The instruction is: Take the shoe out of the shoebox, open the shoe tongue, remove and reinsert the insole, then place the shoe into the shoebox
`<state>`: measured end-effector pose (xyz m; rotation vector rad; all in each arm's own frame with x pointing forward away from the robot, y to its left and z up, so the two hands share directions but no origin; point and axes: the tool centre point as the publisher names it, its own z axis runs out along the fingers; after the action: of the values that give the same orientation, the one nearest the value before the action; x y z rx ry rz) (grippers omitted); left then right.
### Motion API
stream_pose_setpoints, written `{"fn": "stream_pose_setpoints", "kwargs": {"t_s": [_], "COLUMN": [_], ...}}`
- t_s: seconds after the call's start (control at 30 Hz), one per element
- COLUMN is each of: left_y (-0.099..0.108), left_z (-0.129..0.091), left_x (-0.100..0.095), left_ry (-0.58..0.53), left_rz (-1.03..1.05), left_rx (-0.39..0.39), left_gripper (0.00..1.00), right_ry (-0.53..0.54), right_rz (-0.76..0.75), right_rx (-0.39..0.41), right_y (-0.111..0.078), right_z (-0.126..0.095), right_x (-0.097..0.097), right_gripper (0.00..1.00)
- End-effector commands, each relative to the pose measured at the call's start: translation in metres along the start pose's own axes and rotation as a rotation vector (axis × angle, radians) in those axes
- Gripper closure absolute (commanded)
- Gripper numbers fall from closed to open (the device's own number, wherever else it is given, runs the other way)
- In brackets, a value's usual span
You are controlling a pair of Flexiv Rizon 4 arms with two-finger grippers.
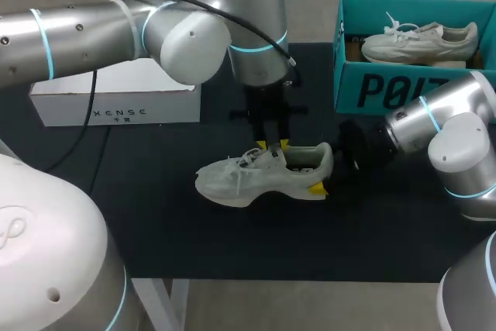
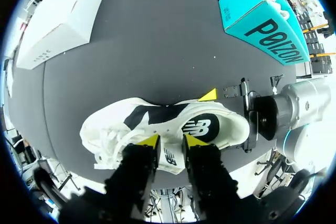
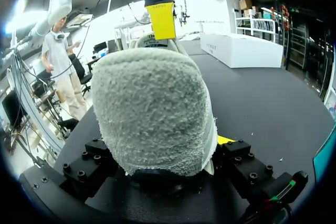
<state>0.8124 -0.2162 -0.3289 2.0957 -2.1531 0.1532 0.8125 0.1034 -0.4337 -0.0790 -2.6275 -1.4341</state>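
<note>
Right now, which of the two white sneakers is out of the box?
The white mesh sneaker lying on the black table, heel clamped in the right pincer. The other white sneaker sits inside the teal cardboard shoebox.

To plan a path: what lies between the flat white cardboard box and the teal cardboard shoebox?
Only bare black tabletop lies between white box and teal shoebox, as the left wrist view shows.
</note>
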Motion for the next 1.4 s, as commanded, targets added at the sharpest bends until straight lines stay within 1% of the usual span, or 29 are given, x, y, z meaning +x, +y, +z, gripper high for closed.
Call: {"fn": "stream_pose_setpoints", "kwargs": {"t_s": [0.03, 0.1, 0.33, 0.5, 0.7, 0.83, 0.97, 1.03, 1.07, 1.1, 1.13, 1.17, 1.23, 1.27, 1.33, 1.4], "left_y": [0.009, 0.011, 0.012, 0.017, 0.029, 0.04, 0.041, 0.038, 0.036, 0.034, 0.032, 0.03, 0.026, 0.024, 0.022, 0.02], "left_z": [-0.006, -0.011, -0.011, -0.017, -0.024, -0.033, -0.038, -0.038, -0.039, -0.039, -0.038, -0.038, -0.034, -0.033, -0.033, -0.036], "left_x": [-0.01, -0.011, -0.014, -0.021, -0.047, -0.067, -0.091, -0.102, -0.107, -0.112, -0.116, -0.119, -0.124, -0.126, -0.124, -0.117], "left_ry": [0.129, 0.165, 0.146, 0.145, 0.169, 0.171, 0.122, 0.054, 0.059, 0.03, -0.001, -0.004, -0.04, -0.031, -0.03, 0.008], "left_rz": [0.009, 0.017, 0.027, 0.005, -0.063, -0.114, -0.163, -0.192, -0.19, -0.203, -0.197, -0.203, -0.208, -0.211, -0.198, -0.164], "left_rx": [0.031, 0.054, 0.031, 0.061, 0.121, 0.171, 0.181, 0.154, 0.168, 0.153, 0.148, 0.152, 0.124, 0.125, 0.125, 0.145], "left_gripper": [1.0, 1.0, 1.0, 1.0, 1.0, 1.0, 1.0, 1.0, 1.0, 1.0, 1.0, 1.0, 1.0, 1.0, 1.0, 1.0], "right_ry": [-0.001, -0.001, -0.001, -0.001, -0.001, -0.001, -0.001, -0.001, -0.001, -0.001, -0.001, -0.001, -0.001, -0.001, -0.001, -0.001], "right_rz": [0.001, 0.001, 0.001, 0.001, 0.001, 0.001, 0.001, 0.001, 0.001, 0.001, 0.001, 0.001, 0.001, 0.001, 0.001, 0.001], "right_rx": [0.001, 0.001, 0.001, 0.001, 0.001, 0.001, 0.001, 0.001, 0.001, 0.001, 0.001, 0.001, 0.001, 0.001, 0.001, 0.001], "right_y": [-0.005, -0.005, -0.005, -0.005, -0.005, -0.005, -0.005, -0.005, -0.005, -0.005, -0.005, -0.005, -0.005, -0.005, -0.005, -0.005], "right_z": [0.008, 0.008, 0.008, 0.008, 0.008, 0.008, 0.008, 0.008, 0.008, 0.008, 0.008, 0.008, 0.008, 0.008, 0.008, 0.008], "right_x": [-0.001, -0.001, -0.001, -0.001, -0.001, -0.001, -0.001, -0.001, -0.001, -0.001, -0.001, -0.001, -0.001, -0.001, -0.001, -0.001], "right_gripper": [1.0, 1.0, 1.0, 1.0, 1.0, 1.0, 1.0, 1.0, 1.0, 1.0, 1.0, 1.0, 1.0, 1.0, 1.0, 1.0]}}
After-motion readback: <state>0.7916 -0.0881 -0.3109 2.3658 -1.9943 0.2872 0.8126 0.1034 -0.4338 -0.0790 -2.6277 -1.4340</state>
